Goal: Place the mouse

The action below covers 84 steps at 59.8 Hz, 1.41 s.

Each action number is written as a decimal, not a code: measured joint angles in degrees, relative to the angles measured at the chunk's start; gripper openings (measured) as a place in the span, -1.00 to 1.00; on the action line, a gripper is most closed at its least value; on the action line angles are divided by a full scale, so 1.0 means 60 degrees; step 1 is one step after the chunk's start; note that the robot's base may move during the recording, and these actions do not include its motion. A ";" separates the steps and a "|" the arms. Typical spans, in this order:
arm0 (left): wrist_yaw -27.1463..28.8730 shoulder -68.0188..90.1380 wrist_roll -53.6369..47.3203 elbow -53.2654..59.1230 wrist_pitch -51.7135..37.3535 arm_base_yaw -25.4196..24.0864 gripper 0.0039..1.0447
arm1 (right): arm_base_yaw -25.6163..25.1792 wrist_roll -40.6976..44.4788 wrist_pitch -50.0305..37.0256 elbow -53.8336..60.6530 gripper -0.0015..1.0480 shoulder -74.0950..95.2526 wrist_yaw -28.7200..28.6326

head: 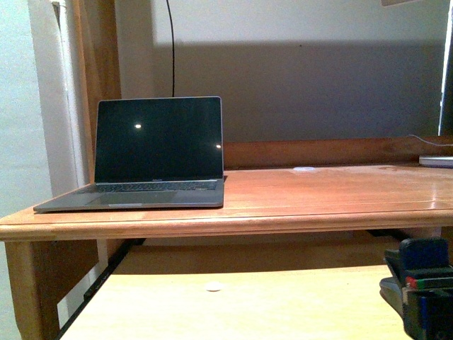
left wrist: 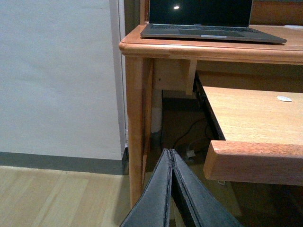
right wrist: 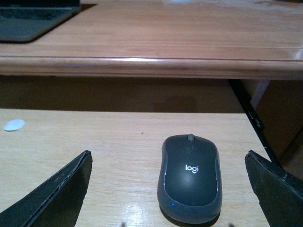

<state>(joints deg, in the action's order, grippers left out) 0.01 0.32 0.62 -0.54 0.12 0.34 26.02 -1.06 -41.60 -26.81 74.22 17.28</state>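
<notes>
The mouse (right wrist: 190, 176) is dark grey and oval, with a white logo. It lies on the pale pull-out shelf (right wrist: 94, 142) under the desktop. My right gripper (right wrist: 168, 153) is open, with one finger on each side of the mouse and a clear gap on both sides, not touching it. In the front view the right gripper (head: 421, 294) sits low at the right over the shelf (head: 248, 304), and I cannot make out the mouse there. My left gripper (left wrist: 169, 152) is shut and empty, low beside the desk's left leg (left wrist: 135, 123).
An open laptop (head: 156, 152) stands on the left of the wooden desktop (head: 325, 195). A small white disc (head: 213, 287) lies on the shelf, left of the mouse. Another white disc (head: 304, 169) lies at the desktop's back. A white wall (left wrist: 57, 75) is to the left.
</notes>
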 joint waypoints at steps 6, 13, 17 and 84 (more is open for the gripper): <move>0.0000 0.0000 -0.0007 0.0000 0.0000 0.0000 -0.57 | -0.0022 0.0430 -0.0098 -0.0437 0.86 0.0816 0.0433; 0.0000 0.0000 -0.0007 0.0000 0.0000 0.0000 0.08 | -0.0328 0.0845 0.0310 -0.1239 0.86 0.1796 0.0933; 0.0000 0.0000 -0.0007 0.0000 0.0000 0.0000 0.28 | -0.0466 0.0838 0.0729 -0.1504 0.86 0.2040 0.1042; 0.0000 0.0000 -0.0025 0.0000 0.0000 0.0000 0.86 | -0.1064 -0.0386 0.4339 -0.3370 0.10 0.2758 0.0095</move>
<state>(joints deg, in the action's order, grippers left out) 0.01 0.32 0.47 -0.54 0.12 0.34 19.64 -3.38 -15.57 -47.03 90.76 17.85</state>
